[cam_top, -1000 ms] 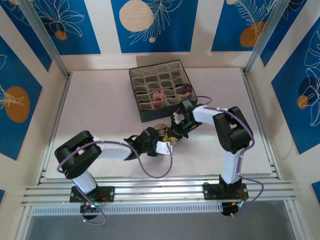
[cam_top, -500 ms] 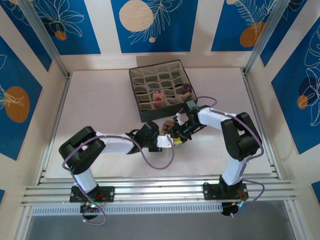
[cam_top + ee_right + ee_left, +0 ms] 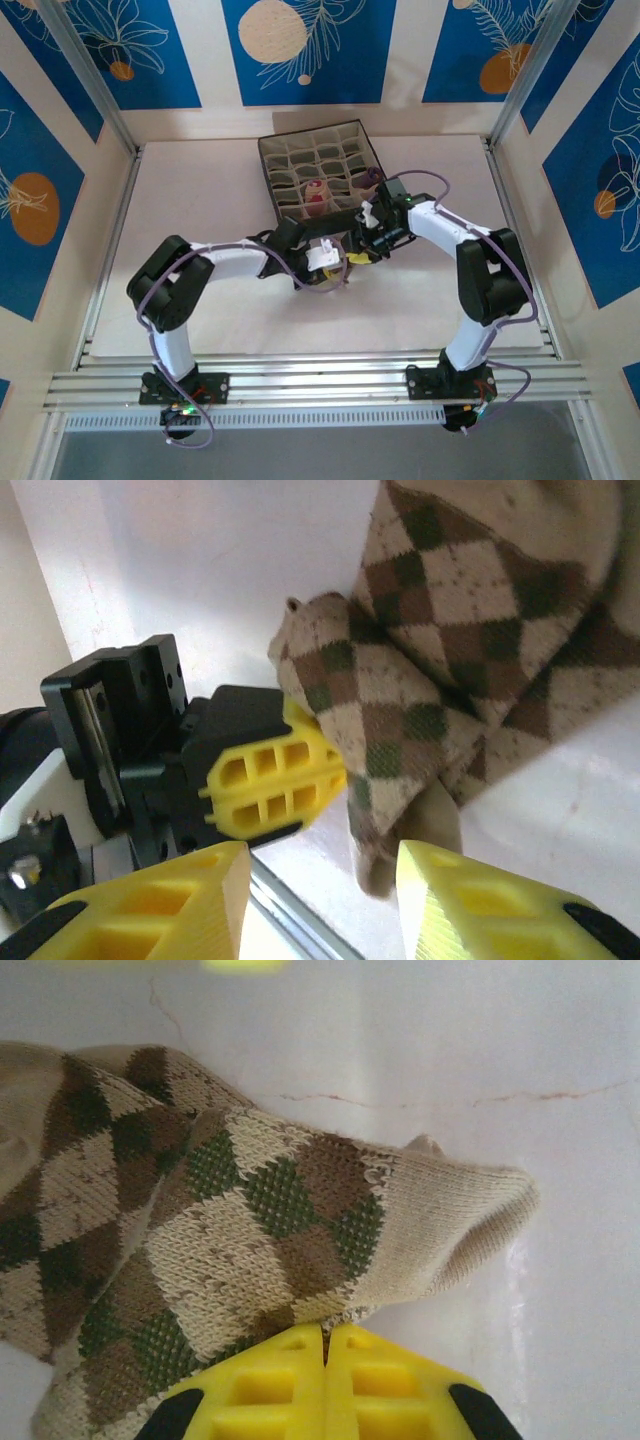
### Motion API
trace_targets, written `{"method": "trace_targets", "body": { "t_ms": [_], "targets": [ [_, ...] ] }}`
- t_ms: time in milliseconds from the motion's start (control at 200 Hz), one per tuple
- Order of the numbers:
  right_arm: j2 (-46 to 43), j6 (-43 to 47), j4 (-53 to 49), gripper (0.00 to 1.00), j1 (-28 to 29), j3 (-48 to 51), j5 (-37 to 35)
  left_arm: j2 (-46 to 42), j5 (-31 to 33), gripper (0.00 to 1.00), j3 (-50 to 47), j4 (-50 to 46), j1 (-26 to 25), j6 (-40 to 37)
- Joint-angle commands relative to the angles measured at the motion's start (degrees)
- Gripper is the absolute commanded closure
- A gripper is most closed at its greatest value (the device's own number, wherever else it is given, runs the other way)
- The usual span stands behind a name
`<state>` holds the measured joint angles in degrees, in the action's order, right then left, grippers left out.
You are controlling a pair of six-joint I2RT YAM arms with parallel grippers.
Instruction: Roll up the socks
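Left tool (image 3: 325, 1338) pinched shut on an edge of the diamond sock (image 3: 250, 1220); right tool (image 3: 322, 865) half-wide beside it, holding nothing; sock lies on the surface (image 3: 450, 1040).

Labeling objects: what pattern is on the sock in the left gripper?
The sock: brown, green and cream diamonds, plain cream end. Best in left wrist view.

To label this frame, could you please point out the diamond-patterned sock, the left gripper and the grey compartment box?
diamond-patterned sock (image 3: 250, 1230): left wrist view, patterned middle.
left gripper (image 3: 325, 1334): left wrist view, closed fingertips.
grey compartment box (image 3: 312, 133): top external view, far rim.
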<state>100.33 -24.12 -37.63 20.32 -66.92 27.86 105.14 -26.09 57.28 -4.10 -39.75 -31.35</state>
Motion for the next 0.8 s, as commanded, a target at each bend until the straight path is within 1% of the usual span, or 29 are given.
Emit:
{"method": "trace_targets", "body": {
  "t_ms": [0,90,205,285,350,445,515,585,720,795],
  "targets": [
    [3.1,-0.6,3.9,0.56,0.9,0.8,0.6,2.1,-3.7,1.0,2.2,-6.3,0.7,3.1],
    [5.5,-1.0,5.4,0.56,1.4,1.0,0.0,2.3,-4.5,1.0,3.1,-6.7,1.1,4.0],
    [8.2,-1.5,7.4,0.56,2.1,0.6,1.2,2.7,-4.9,1.0,4.3,-7.7,1.2,4.1],
    [9.1,-1.9,7.7,0.58,2.9,0.2,1.4,2.8,-4.9,1.0,4.7,-7.7,1.5,4.3],
    [10.1,-2.1,6.7,0.66,3.5,-0.3,0.1,2.5,-5.0,1.0,4.6,-7.2,1.5,4.4],
    [12.3,-3.0,3.8,0.85,3.0,-1.4,-2.4,1.7,-4.9,1.0,4.3,-6.3,1.6,3.9],
    [13.5,-3.3,1.7,0.93,2.4,-2.1,-3.3,-0.2,-5.8,1.0,2.5,-4.2,1.5,1.5],
    [15.0,-2.6,-0.7,0.95,1.8,-3.4,-3.8,-4.3,-6.0,0.93,-1.6,0.2,1.5,-1.3],
    [17.1,0.1,-5.4,0.97,1.7,-6.1,-3.6,-11.3,-2.7,0.71,-8.4,8.2,1.5,-6.2],
    [17.9,1.0,-7.0,0.97,1.7,-6.9,-3.4,-14.5,-0.3,0.63,-11.8,12.9,1.2,-8.8]
  ]
}}
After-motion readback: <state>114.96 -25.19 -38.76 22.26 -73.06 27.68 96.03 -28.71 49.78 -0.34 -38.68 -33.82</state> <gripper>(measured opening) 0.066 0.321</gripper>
